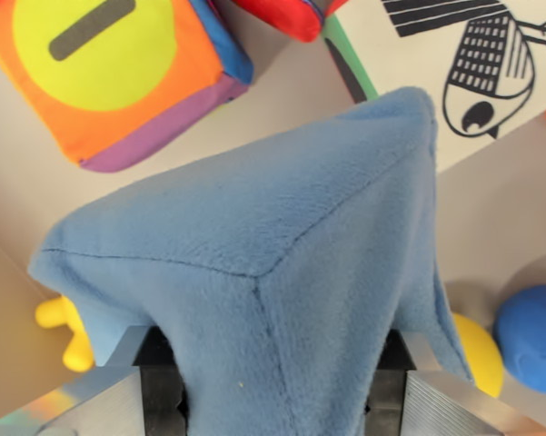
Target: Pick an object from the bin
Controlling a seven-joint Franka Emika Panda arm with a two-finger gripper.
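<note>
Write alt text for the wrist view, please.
The robot's metal hand grips a soft blue fleece pyramid-shaped toy that fills the frame. Behind it lie an orange fabric cube with a yellow circle, a blue ball and yellow toys.

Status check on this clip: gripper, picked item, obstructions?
Gripper shut on blue plush toy, fingers either side. Toy fills the wrist view, above the bin floor. Soft cube, blue ball, yellow toy below, apart. Nothing blocking.

Claw (277,400) clamped on blue plush (254,263)
</note>
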